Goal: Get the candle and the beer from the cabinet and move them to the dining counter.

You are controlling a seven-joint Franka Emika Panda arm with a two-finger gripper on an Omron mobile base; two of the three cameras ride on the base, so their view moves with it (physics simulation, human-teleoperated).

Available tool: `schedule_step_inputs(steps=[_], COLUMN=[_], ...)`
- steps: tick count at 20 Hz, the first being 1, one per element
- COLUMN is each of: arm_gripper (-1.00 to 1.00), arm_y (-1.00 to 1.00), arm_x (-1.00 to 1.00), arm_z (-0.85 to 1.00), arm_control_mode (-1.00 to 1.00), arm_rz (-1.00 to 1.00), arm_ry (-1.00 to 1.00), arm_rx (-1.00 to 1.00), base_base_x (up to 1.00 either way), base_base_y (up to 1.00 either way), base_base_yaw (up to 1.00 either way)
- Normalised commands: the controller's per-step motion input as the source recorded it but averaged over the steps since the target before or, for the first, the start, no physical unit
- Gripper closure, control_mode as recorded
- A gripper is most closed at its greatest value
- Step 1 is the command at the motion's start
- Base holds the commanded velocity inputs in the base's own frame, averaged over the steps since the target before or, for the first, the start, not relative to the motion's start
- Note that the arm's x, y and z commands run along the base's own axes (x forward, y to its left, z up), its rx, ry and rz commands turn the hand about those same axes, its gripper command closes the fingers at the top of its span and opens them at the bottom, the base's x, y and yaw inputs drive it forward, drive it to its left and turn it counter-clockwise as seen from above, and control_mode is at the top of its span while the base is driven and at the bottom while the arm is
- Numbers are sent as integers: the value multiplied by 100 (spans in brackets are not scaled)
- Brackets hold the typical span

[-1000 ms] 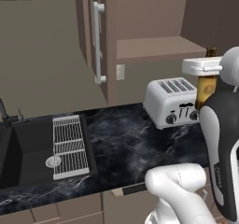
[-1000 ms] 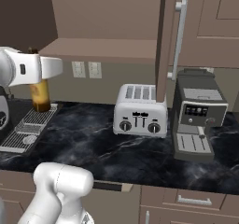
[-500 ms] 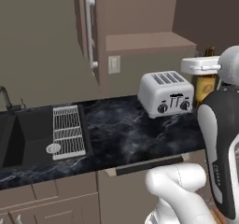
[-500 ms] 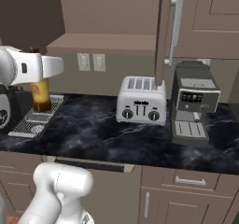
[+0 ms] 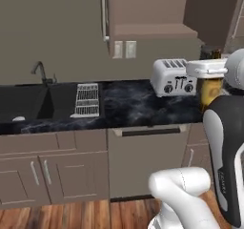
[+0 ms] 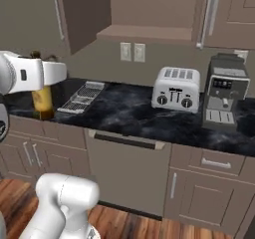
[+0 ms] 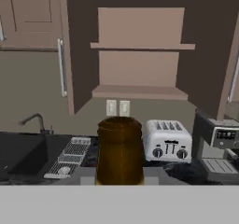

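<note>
In the left base view the beer (image 5: pixel 208 90) hangs at the right edge, its amber label showing under the white hand, in front of the far right end of the black marbled desk (image 5: pixel 133 106); the white toaster (image 5: pixel 173 76) stands just left of it, farther back, and a wire rack (image 5: pixel 87 99) lies beside the sink (image 5: pixel 26 104) on the left. In the right base view the gripper (image 6: pixel 44 91) holds the beer (image 6: pixel 43 99) at the left edge, the brown bottle upright below the white hand, near the desk's (image 6: pixel 134 114) front edge; the toaster (image 6: pixel 175 89) and a grey coffee machine (image 6: pixel 225 90) stand well to the right. In the hand view the beer (image 7: pixel 119 149) sits low in the middle, seen from close, the jaws closed on its body; beyond it the cabinet (image 7: pixel 142 50) stands open with bare shelves, its door (image 7: pixel 77 45) swung left with a silver bar handle (image 7: pixel 61 66).
</note>
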Motion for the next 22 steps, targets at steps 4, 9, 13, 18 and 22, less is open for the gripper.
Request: schedule_step_inputs(steps=[4,9,13,18,22], arm_gripper=[100,100,100,100,100], arm_y=[0,0,0,0,0], arm_x=[0,0,0,0,0], arm_z=[0,0,0,0,0], arm_control_mode=[100,100,100,100,100], arm_rz=[0,0,0,0,0], arm_ry=[0,0,0,0,0], arm_rx=[0,0,0,0,0], base_base_x=[-65,-44,-46,-33,-33], base_base_y=[-9,-9,-13,-1,0], base_base_yaw=[61,71,80,91,98])
